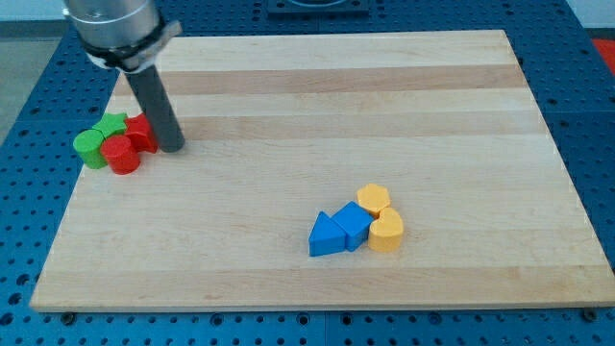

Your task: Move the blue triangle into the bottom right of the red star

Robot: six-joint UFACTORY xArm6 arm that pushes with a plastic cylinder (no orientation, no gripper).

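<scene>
Here, in the one camera view, a wooden board (317,106) lies on a blue perforated bench (29,58). The arm carries no gripper, so there is nothing to spread or press together: it ends in a straight dark rod (156,106) that comes down from the view's upper left. The robot's tip (173,148) rests on the board at the view's left, just beside the right edge of a small cluster of 4 blocks.

In that cluster, the red star (141,132) sits nearest the tip, partly hidden by the rod, so whether they touch cannot be told. A red cylinder (122,154) stands just below and left of it, touching it. A green cylinder (92,149) lies at the cluster's left, and another green block (112,124), its shape unclear, sits above, beside the star.

The blue triangle (327,235) lies well apart from all this, toward the view's lower right of centre. It touches a blue cube (353,227) on its right. 2 yellow blocks flank the cube's right side: a yellow hexagon (373,200) above and a yellow heart-like block (386,232) below.
</scene>
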